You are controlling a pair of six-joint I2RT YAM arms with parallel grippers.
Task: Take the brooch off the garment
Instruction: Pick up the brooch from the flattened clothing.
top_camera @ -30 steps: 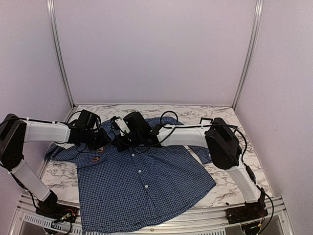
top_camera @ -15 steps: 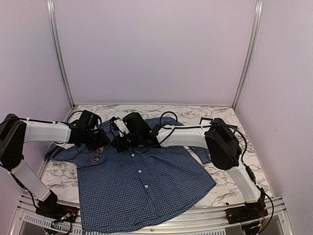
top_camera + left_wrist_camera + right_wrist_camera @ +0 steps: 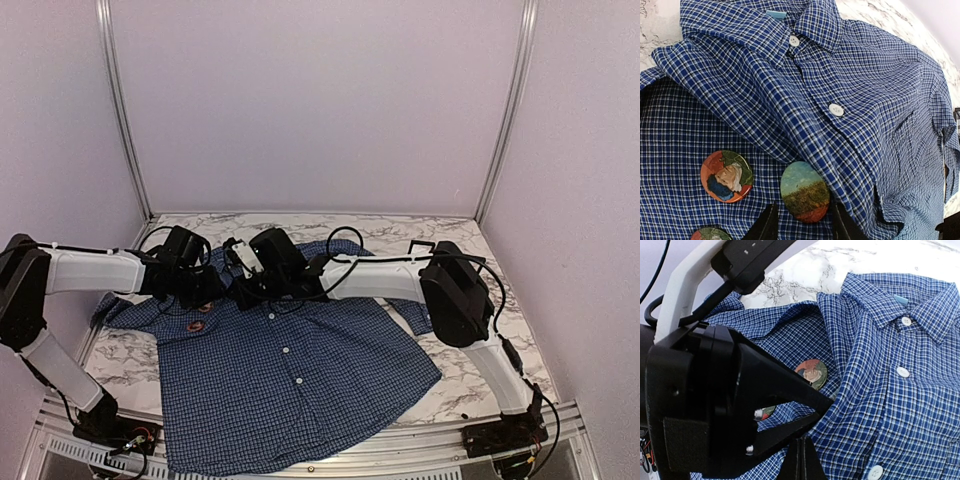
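Note:
The dark blue checked shirt [image 3: 300, 370] lies flat on the marble table, collar at the far side. An oval landscape brooch [image 3: 805, 187] is pinned on its chest beside a cloth fold. My left gripper [image 3: 804, 207] is open, with one finger on each side of this brooch, low over the cloth. In the top view it [image 3: 210, 292] sits on the shirt's left chest. My right gripper [image 3: 801, 455] is shut and hovers just over the shirt right beside the left fingers [image 3: 790, 390]. It also shows in the top view [image 3: 243, 288].
A round portrait brooch [image 3: 726, 176] and a third round brooch [image 3: 710, 234] are pinned left of the oval one. The portrait brooch also shows in the right wrist view [image 3: 811, 373]. White buttons [image 3: 836, 109] run down the placket. Marble table [image 3: 440, 235], walls on three sides.
Almost nothing has moved. Both grippers stay at the shirt's left chest; the right wrist has edged slightly left.

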